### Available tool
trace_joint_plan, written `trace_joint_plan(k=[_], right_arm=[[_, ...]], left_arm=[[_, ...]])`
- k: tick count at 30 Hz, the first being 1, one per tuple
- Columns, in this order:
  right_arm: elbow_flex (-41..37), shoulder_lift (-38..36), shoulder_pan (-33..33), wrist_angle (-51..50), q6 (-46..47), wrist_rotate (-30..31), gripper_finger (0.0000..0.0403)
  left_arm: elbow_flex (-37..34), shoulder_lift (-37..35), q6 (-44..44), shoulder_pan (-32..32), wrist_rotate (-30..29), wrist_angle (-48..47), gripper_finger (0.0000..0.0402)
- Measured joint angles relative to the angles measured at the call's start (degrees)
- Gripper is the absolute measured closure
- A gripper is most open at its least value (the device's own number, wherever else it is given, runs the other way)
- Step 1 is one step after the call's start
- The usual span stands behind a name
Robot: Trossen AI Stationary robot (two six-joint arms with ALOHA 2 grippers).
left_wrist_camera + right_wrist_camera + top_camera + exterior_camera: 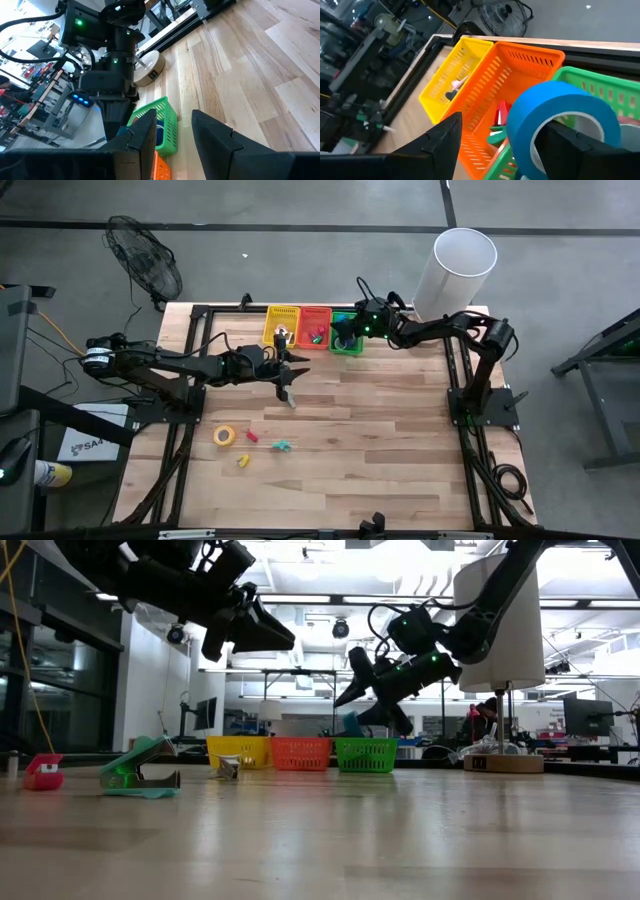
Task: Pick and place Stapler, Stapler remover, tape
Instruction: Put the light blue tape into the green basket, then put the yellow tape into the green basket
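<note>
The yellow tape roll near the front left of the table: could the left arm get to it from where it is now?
Probably yes. The yellow tape roll lies flat on open wood, nothing over it. The left gripper hangs above the table nearby, empty, with only bare boards between.

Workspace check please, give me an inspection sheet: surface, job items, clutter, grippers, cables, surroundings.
Surface: wooden table, bare toward the right.
Job's things: blue tape roll over green basket; yellow tape roll and small items on the table; orange basket, yellow basket hold items.
Clutter: nothing seen.
Grippers: right gripper around the blue tape roll above the green basket; left gripper open, empty.
Cables: orange cable on the floor.
Surroundings: fan, white cylinder.
</note>
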Motion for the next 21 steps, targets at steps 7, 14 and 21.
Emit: trace_joint_plan(k=[7, 14, 21], right_arm=[[1.1, -0.2, 0.1, -2.2, -3.8, -0.9, 0.0178], [8.9, -0.2, 1.5, -21.1, -14.1, 4.0, 0.0179], [15.6, -0.3, 1.7, -35.5, -18.4, 6.4, 0.0179]], left_arm=[[0.0, 0.0, 0.2, 0.0, 0.0, -0.9, 0.0279], [0.0, 0.0, 0.3, 0.0, 0.0, -0.9, 0.0279], [0.0, 0.0, 1.1, 0.0, 0.0, -1.4, 0.0279]])
